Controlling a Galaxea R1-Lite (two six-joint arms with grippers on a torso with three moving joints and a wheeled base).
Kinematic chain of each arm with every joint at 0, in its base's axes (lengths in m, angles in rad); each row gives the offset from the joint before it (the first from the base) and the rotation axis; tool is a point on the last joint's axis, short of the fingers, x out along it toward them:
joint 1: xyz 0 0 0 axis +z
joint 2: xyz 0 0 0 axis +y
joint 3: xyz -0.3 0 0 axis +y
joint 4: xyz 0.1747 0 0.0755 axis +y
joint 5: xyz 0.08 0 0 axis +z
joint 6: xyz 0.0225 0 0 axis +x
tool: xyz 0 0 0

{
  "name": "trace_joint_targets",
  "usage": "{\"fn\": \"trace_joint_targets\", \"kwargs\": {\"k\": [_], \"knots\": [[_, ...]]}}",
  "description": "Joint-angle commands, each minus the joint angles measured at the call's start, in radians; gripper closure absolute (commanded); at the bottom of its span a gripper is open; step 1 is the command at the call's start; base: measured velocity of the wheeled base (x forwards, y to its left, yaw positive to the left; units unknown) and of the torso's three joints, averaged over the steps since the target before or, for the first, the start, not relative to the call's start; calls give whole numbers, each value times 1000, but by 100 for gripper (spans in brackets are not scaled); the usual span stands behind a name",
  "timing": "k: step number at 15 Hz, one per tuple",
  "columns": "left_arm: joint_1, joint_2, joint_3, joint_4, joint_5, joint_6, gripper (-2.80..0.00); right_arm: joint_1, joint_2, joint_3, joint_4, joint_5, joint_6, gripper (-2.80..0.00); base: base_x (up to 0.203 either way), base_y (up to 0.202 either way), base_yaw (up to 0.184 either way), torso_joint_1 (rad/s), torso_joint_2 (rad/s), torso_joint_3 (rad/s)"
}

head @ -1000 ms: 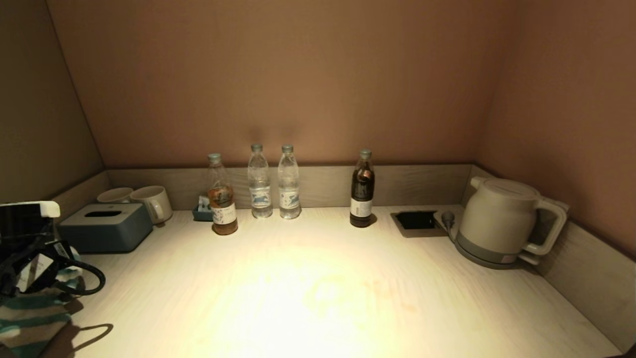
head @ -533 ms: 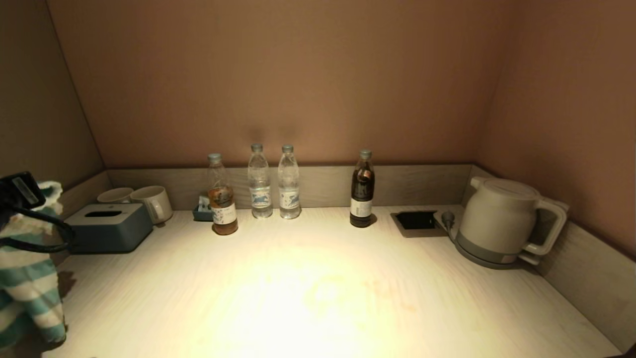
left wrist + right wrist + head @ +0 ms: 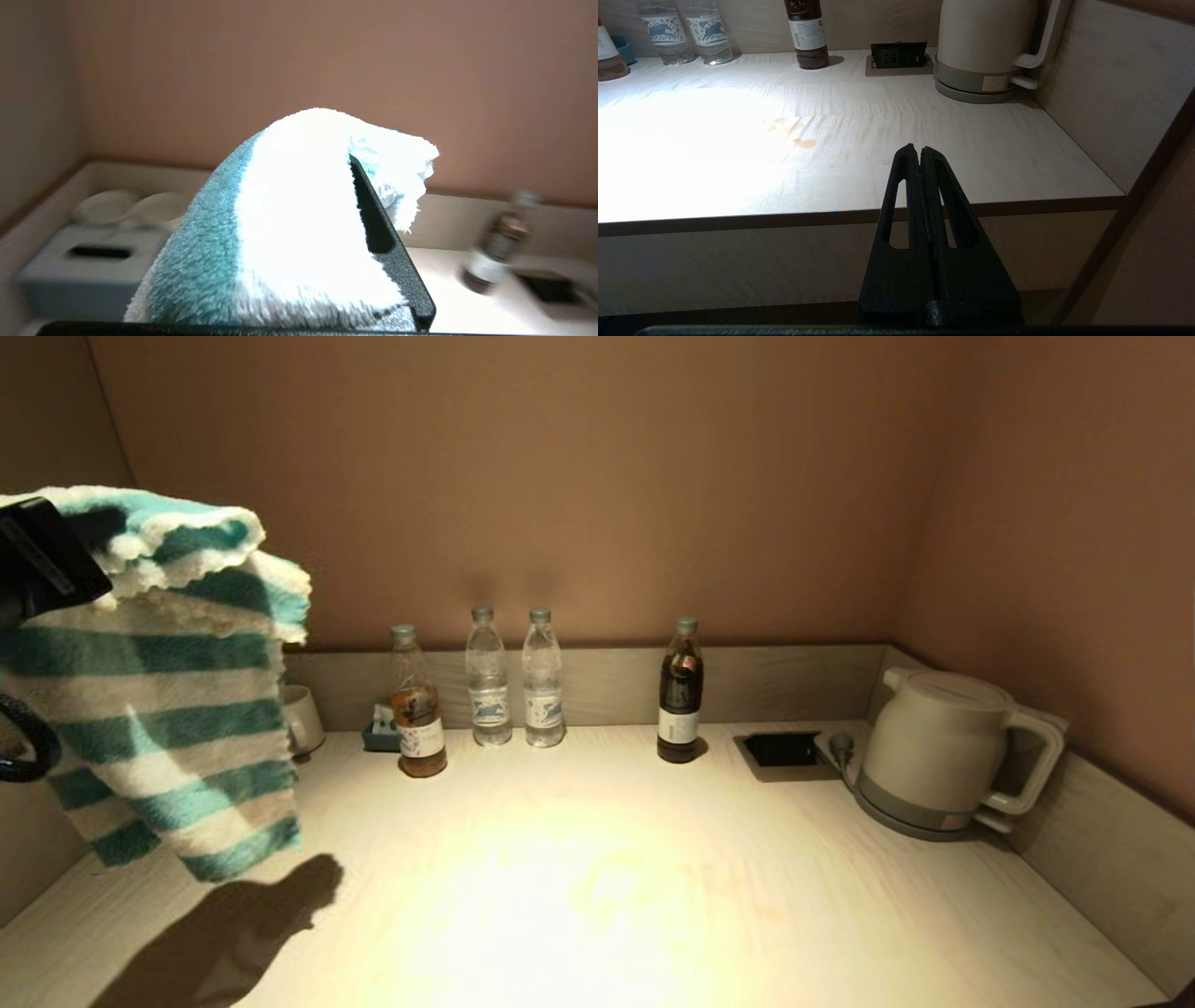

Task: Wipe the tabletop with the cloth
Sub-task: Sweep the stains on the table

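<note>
Tabletop (image 3: 597,915), pale wood grain w/ raised rim. Along back edge: amber-liquid bottle (image 3: 415,705), two water bottles (image 3: 515,677), dark bottle (image 3: 681,693). Black recess (image 3: 782,749) is set nr back-right corner, beside kettle (image 3: 943,753). Mug (image 3: 301,719) is seen toward back-left corner. Orange stains (image 3: 794,135) are seen mid-surface.

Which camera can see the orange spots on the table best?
The right wrist view: the orange spots show clearly on the tabletop, beyond the shut right gripper. The head view shows them only faintly. The left wrist view shows mostly cloth.
</note>
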Motion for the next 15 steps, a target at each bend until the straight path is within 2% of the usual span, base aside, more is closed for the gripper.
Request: {"fn": "trace_joint_targets", "kwargs": {"k": [1,3,4,7,9,15], "knots": [[-39,13,-33,-7,-110,-6,0,0,0,0,-1,0,0,0,0,0,0,0,0,0],[-99,78,-60,-5,-245,-41,0,0,0,0,-1,0,0,0,0,0,0,0,0,0],[-116,92,-70,-5,-276,-60,0,0,0,0,-1,0,0,0,0,0,0,0,0,0],[-116,92,-70,-5,-276,-60,0,0,0,0,-1,0,0,0,0,0,0,0,0,0],[-136,162,-79,-12,-315,-65,0,0,0,0,-1,0,0,0,0,0,0,0,0,0],[-169,732,-148,-148,-378,-60,0,0,0,0,-1,-2,0,0,0,0,0,0,0,0]]}}
